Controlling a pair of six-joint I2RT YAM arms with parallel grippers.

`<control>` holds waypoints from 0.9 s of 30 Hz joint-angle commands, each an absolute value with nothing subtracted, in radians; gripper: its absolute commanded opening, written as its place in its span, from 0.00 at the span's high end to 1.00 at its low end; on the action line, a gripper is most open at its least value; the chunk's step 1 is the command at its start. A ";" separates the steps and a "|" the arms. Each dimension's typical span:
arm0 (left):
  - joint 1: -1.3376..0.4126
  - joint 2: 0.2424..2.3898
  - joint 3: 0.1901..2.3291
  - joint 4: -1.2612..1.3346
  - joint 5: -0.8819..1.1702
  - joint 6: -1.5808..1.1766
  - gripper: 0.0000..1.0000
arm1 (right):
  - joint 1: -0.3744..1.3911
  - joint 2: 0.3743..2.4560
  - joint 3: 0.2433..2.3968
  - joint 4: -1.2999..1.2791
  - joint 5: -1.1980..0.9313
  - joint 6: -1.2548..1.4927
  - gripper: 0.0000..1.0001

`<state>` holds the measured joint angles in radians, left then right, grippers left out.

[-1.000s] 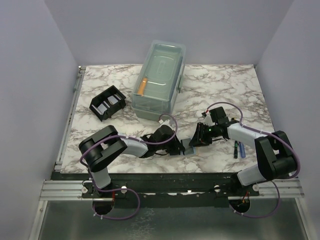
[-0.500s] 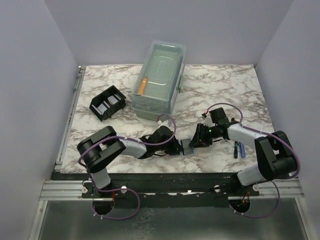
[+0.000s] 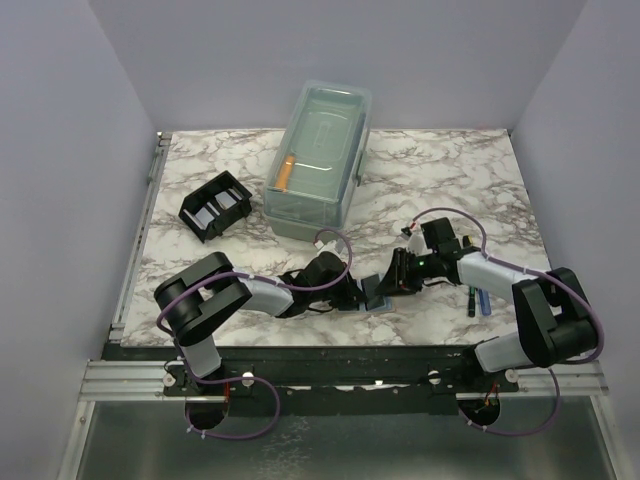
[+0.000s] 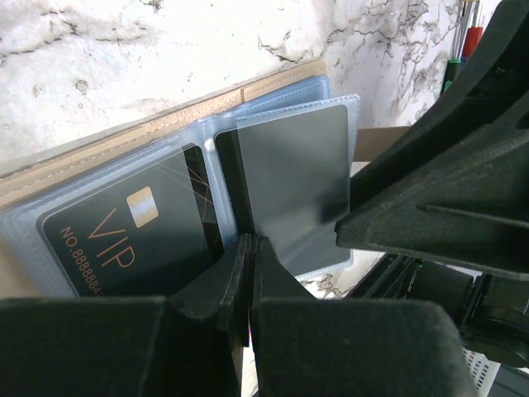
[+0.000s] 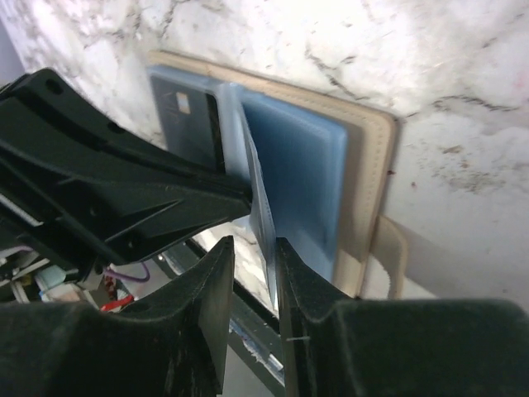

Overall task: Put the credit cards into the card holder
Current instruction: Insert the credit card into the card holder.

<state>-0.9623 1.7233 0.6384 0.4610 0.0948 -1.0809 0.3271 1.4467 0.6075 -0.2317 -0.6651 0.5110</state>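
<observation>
A tan card holder (image 3: 380,299) lies open near the table's front, one of its clear blue-tinted sleeves (image 5: 297,174) lifted. A dark credit card (image 4: 132,227) marked VIP sits in the left sleeve. A plain grey credit card (image 4: 293,182) sits in a sleeve leaf that stands lifted. My left gripper (image 4: 250,244) is shut, its tips pressed on the holder's fold. My right gripper (image 5: 254,246) is open by a narrow gap, with the lifted leaf's edge (image 5: 260,207) between its jaws, touching the right finger.
A black divided rack (image 3: 215,205) stands at the back left. A large clear lidded box (image 3: 318,160) with an orange item inside is at the back centre. Pens (image 3: 477,298) lie beside the right arm. Both grippers crowd the holder.
The right gripper has slid left onto the holder's lifted leaf and its jaws have narrowed. The left gripper has stayed shut in place.
</observation>
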 commanded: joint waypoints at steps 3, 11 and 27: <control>-0.962 1.723 0.626 0.382 0.076 -1.057 0.96 | 0.333 1.418 0.570 -0.157 -0.807 0.558 0.69; -0.962 1.618 0.606 0.381 0.057 -1.056 0.81 | 0.333 1.452 0.567 -0.122 -0.834 0.560 0.64; -0.960 1.196 0.527 0.158 0.009 -1.039 0.63 | 0.392 1.492 0.621 -0.117 -0.817 0.570 0.62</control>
<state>-0.9623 1.3437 0.5346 0.3130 0.0666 -1.0714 0.3588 1.4868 0.5846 -0.1268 -0.8249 0.5537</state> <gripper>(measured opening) 0.321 0.375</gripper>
